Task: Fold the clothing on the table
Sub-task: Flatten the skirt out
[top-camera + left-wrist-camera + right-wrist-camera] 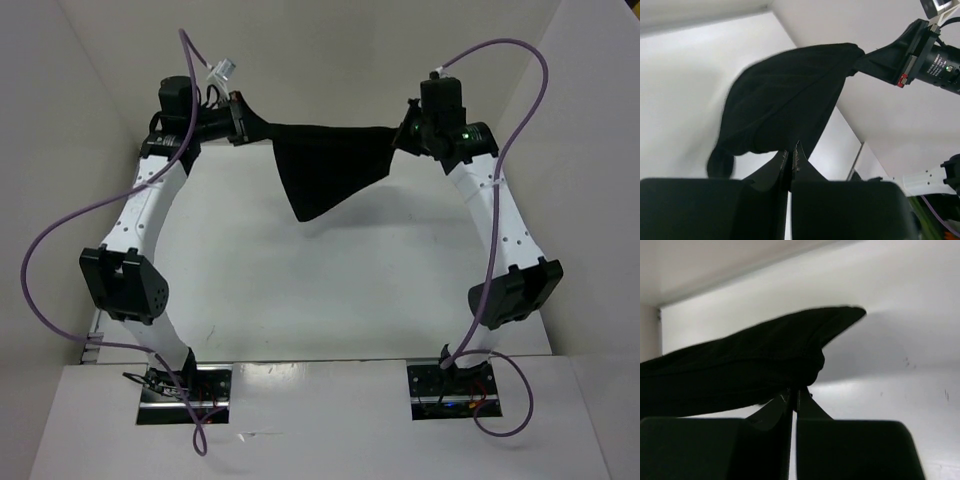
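Seen from above, the clothing point(325, 165) hangs stretched between both arms over the far tabletop point(300, 300), sagging to a point. Whether that tip touches the surface is unclear. The wrist views show the grips: the left pincer point(792, 152) and the right pincer point(794, 392) are each clamped tight on a cloth edge. The right wrist view cuts the clothing off at the left.

place: robot lab cell | cues: white table point(320, 300), white walls point(330, 50), two bolted arms point(150, 200), purple cables point(45, 250)
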